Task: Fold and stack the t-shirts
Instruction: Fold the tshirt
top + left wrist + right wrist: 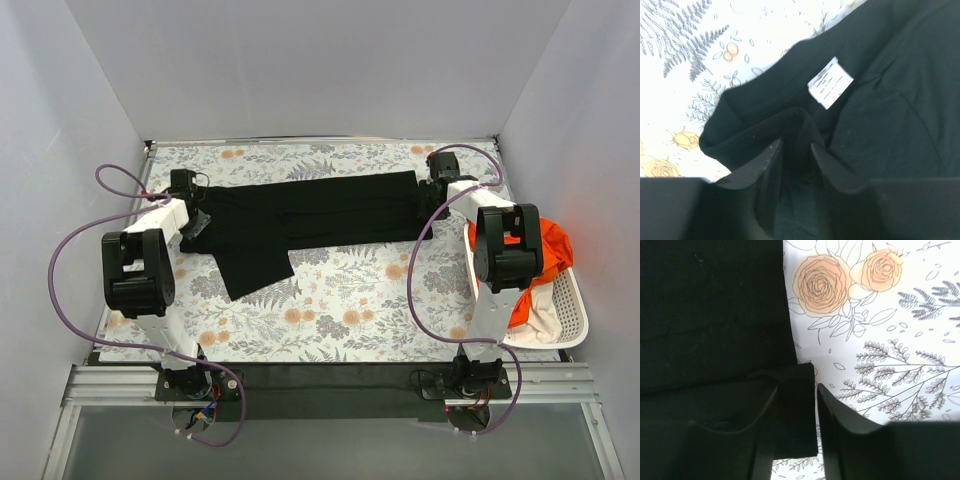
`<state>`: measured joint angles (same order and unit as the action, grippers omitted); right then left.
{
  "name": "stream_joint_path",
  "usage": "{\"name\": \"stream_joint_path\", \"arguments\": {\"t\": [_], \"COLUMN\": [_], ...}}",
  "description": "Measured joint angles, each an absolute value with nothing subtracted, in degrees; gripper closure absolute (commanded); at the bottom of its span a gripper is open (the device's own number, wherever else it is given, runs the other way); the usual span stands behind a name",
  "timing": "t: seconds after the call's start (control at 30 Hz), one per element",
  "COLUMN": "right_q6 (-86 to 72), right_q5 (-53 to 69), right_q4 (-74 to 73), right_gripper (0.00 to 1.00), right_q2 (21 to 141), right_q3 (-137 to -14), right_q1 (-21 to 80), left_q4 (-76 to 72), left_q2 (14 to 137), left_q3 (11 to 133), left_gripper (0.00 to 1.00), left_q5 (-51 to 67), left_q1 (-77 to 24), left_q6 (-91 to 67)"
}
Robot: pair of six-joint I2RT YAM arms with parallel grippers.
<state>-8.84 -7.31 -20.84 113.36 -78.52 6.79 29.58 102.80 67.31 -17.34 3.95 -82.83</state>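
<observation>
The black t-shirt (310, 215) lies stretched as a long folded band across the far half of the floral table, with one sleeve or flap hanging toward the near left. My left gripper (195, 222) is at its left end. In the left wrist view the gripper (795, 146) is opening around a raised fold of the shirt (890, 110), beside the white neck label (830, 82). My right gripper (430, 195) is at the right end. In the right wrist view the gripper (797, 387) is opening around a corner flap of the shirt (715, 310). The blue chest mark is hidden.
A white slatted basket (572, 300) stands at the right table edge behind my right arm, holding an orange shirt (552, 245) and a cream one (540, 320). Grey walls close in the table on three sides. Purple cables loop beside both arms.
</observation>
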Motion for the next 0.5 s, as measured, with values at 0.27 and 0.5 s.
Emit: {"name": "stream_joint_path", "arguments": {"t": [0.27,0.5], "right_q6": [-8.6,-9.0], "right_q5": [-5.6,-4.2], "right_q4": [-20.9,-20.2], "right_gripper": [0.40,0.39], "right_q2": [110.1,98.2], "right_q3": [-78.8,-73.7], "right_q1": [6.9,11.6], "left_q4": [29.3,29.0], "left_q2": [96.4,78.3], "left_q3": [67.5,57.7], "left_gripper": [0.25,0.21], "left_q5": [-17.4,-16.2], "left_q1": [4.3,2.8], "left_q6": [-81.0,-80.9]}}
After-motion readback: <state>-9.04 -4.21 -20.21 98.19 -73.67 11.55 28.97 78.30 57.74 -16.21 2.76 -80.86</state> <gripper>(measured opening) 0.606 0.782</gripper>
